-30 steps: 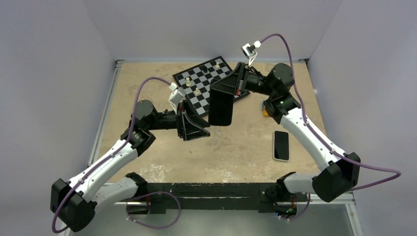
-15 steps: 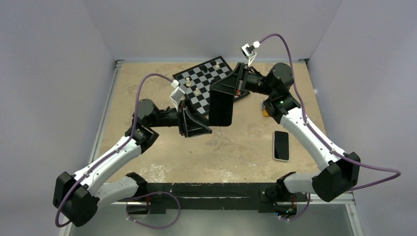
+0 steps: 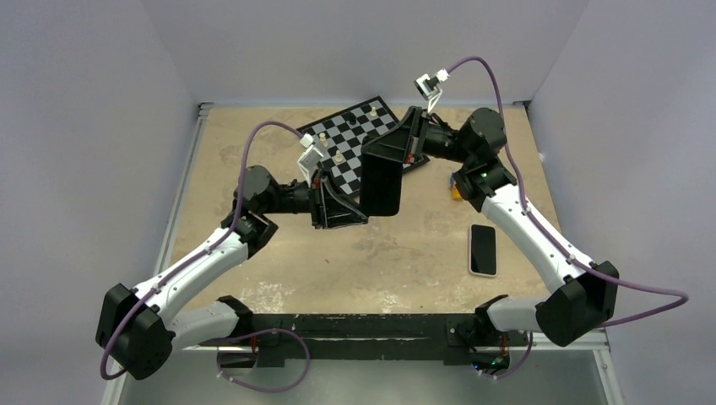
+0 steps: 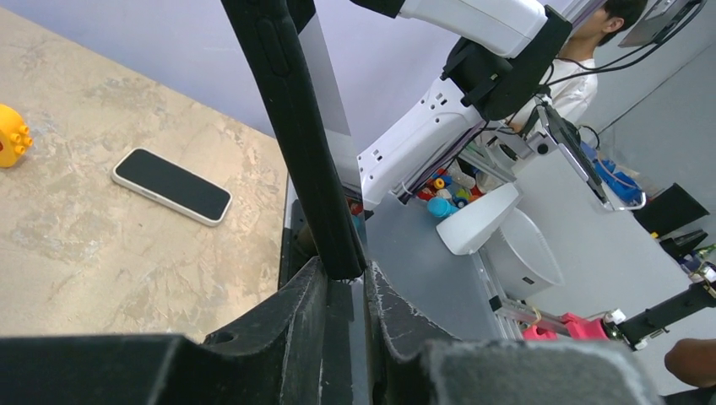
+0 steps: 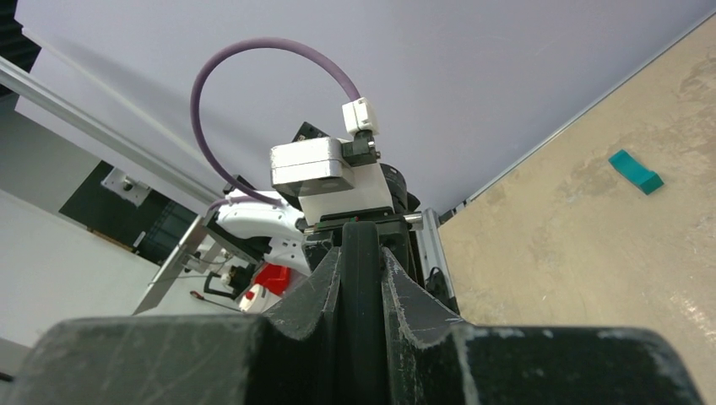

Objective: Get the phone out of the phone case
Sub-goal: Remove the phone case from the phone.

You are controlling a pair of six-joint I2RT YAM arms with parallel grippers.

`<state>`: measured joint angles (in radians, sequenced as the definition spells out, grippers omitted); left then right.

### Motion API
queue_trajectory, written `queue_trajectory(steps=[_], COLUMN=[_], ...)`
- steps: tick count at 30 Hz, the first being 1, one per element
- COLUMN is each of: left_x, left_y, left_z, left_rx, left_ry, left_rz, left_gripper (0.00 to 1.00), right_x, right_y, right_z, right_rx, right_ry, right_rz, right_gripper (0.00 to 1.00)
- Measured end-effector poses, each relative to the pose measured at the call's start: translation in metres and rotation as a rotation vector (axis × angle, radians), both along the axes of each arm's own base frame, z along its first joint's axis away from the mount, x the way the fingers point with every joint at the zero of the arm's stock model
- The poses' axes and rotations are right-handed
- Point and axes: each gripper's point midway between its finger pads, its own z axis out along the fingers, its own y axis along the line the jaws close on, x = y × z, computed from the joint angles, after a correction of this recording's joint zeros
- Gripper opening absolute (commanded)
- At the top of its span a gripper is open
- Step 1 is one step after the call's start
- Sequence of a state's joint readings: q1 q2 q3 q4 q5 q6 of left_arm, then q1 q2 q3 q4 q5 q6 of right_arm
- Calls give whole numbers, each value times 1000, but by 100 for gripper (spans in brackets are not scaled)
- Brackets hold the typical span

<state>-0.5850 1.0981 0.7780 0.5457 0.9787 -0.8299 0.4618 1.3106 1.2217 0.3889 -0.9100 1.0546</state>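
The black phone case hangs upright in the air above the middle of the table. My right gripper is shut on its upper part; the right wrist view shows the case's edge pinched between the fingers. My left gripper is at the case's lower left corner. In the left wrist view the case's lower end reaches the tips of the left gripper, whose jaws stand a narrow gap apart. The phone is in the case; another phone lies screen up on the table at the right, apart from both grippers, and also shows in the left wrist view.
A chessboard with a few pieces lies at the back of the table behind the case. A yellow toy sits near the other phone. A small teal block lies on the table. Walls enclose the table on three sides.
My left gripper has moved right and a little back, up to the lower corner of the case. The right gripper, the case and the phone have not moved.
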Motion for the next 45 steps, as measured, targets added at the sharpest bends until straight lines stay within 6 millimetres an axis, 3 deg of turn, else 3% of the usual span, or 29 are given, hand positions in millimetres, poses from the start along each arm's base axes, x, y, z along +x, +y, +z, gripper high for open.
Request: queue_trajectory(steps=[4,8,12,18,20,25,30,34,38,41,45], left_x=[1,4,13,49,61,84,61,20,-16,-24,-12], left_y=[-2,-5,-2,0,0,8,24,41,43,36,29], left_z=[-2,-9,-18,-42,-52,-66,-58,-19,20,35,35], left_rx=[10,36,66,130,148,177,178,98,-3,-49,-71], left_ry=[18,47,77,224,267,335,289,166,94,124,206], left_rz=[-16,-21,8,102,164,282,305,278,201,146,148], left_gripper=[15,0,0,0,0,29,51,54,52,52,52], right_x=[0,-4,-7,-12,-17,-37,-23,1,27,42,53], right_y=[-1,-2,-3,-6,-7,-4,-4,-8,-10,-7,-6], right_z=[-1,-1,0,3,3,17,12,8,-5,-18,-30], right_rx=[0,12,57,124,139,182,156,135,118,104,91], right_ry=[-4,-28,-13,-16,54,70,70,92,138,186,234], right_rz=[3,21,36,54,82,147,99,-4,-98,-138,-173], right_gripper=[0,0,0,0,0,0,0,0,0,0,0])
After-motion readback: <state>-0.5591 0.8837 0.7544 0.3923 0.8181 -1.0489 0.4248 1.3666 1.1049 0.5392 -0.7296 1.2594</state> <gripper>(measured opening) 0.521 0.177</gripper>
